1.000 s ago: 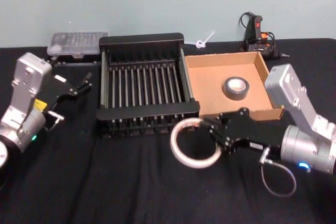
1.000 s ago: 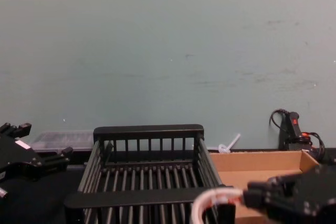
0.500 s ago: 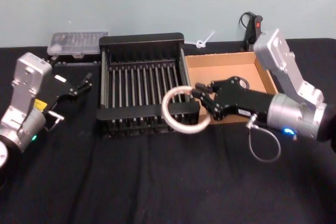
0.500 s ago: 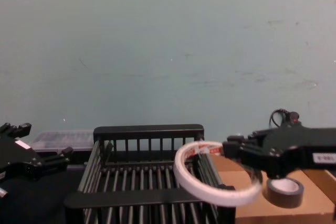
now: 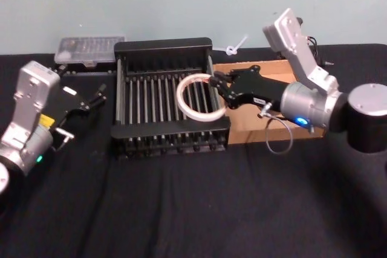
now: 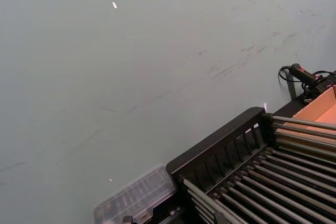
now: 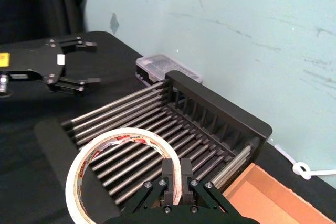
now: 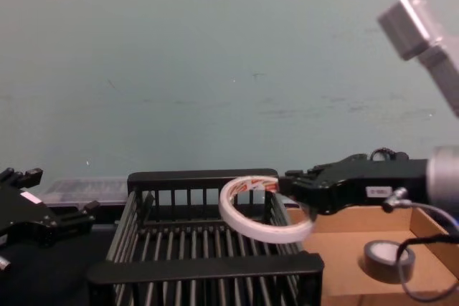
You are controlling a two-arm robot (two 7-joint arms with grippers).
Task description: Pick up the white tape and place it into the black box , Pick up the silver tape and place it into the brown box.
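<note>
**A:** 2 tapes, 2 boxes. Where does each stand?

**B:** The right gripper [image 5: 213, 83] is clamped on the rim of the white tape [image 5: 200, 97], with 1 finger inside the ring and 1 outside. It holds the ring in the air above the right part of the black box [image 5: 162, 45]. From the chest view the ring hangs tilted, above the crate's rims and clear of them. The silver tape [image 8: 387, 261] lies flat in the brown box [image 5: 247, 127], just beside the crate, so I judge that half of the job finished.

**A:** And the left gripper [image 5: 91, 98]?

**B:** Parked off to the crate's left over the black table [image 5: 181, 209], fingers spread wide, holding nothing.

**A:** So the step in hand is the drop. How to do it well?

**B:** My view: carry the ring a little further toward the crate's middle, because it sits close to the wall shared with the cardboard box. Level it if possible, lower it below the rim, then open. Released from this height and tilt, a thin ring could land on edge, roll, or catch on the rim.

**A:** Could it slip through the bars?

**B:** Unlikely; in the right wrist view the ring spans several bars. After opening, lift straight up so the inner finger clears the ring without dragging it.
</note>
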